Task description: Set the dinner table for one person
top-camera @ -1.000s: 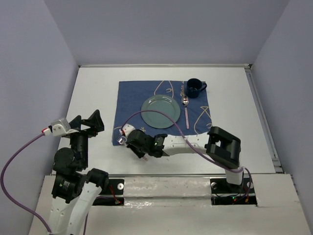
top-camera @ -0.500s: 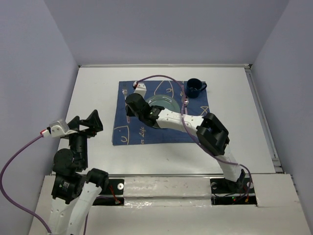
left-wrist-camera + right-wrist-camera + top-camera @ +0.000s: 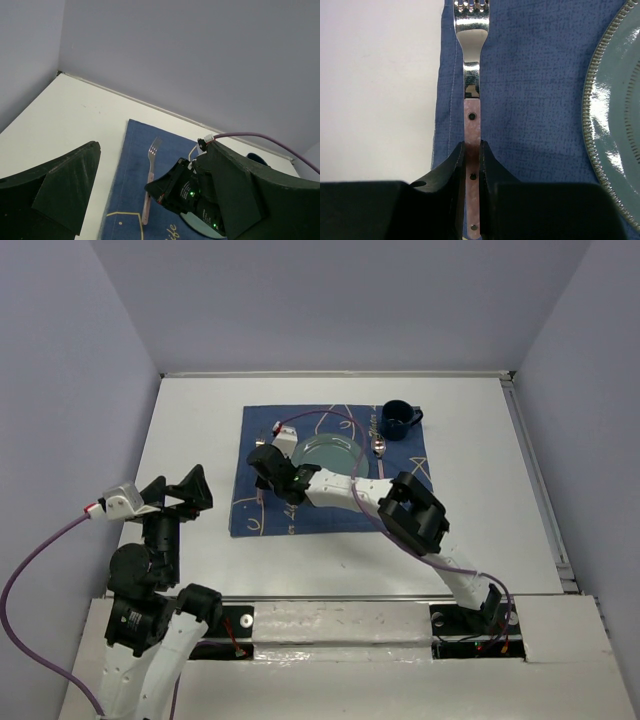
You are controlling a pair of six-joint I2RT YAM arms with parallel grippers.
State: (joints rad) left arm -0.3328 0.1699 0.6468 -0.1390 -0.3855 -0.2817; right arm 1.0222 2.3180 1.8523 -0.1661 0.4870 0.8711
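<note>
Right fingers (image 3: 451, 172) drew nearer, pinching the fork (image 3: 471, 80).

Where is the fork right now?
Right wrist view: the fork is at the blue cloth's left edge, left of the plate, handle in the right gripper.

Soft, even light is cast from above; faint shadow is thrown on the cloth (image 3: 535, 75) beside the fork (image 3: 471, 60); glare is seen on the plate (image 3: 615, 115) rim.
</note>
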